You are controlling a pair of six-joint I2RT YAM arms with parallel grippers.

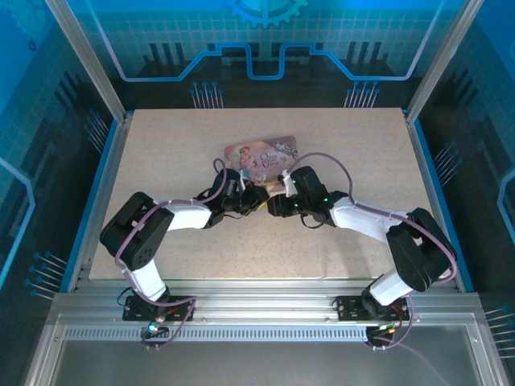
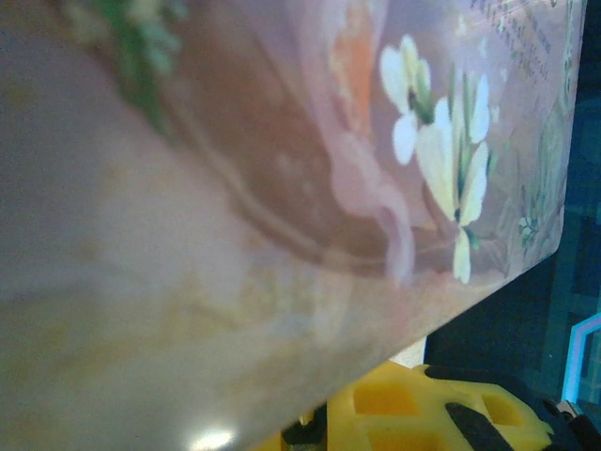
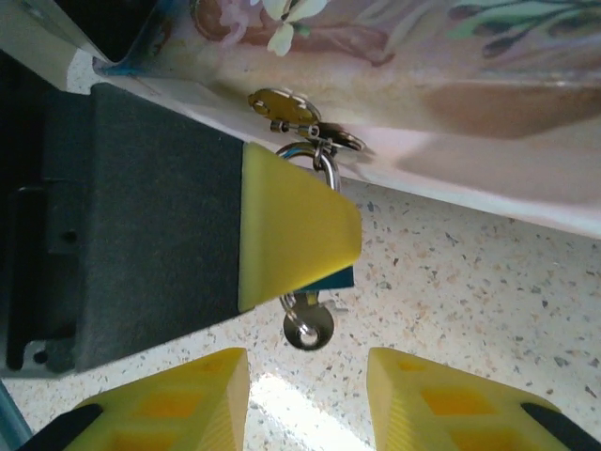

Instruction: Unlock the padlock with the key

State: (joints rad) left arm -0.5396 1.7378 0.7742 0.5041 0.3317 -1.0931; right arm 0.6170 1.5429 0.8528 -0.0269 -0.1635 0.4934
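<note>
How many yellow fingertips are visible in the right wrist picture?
3. Two belong to the right hand, at the bottom edge; one, of the left hand, comes from the left and covers most of the padlock. Its partner may be hidden.

Black-and-white arms point(image 1: 185, 215), purple cables point(image 1: 338, 165), yellow tool fingers point(image 3: 451, 404), dark pads point(image 3: 160, 216)

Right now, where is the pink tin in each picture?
Top external: the pink tin lies near the middle of the speckled table.
Left wrist: its flowery face, very close, from upper left to right edge.
Right wrist: it runs along the top edge.
Shared landmark: the speckled table under it.
</note>
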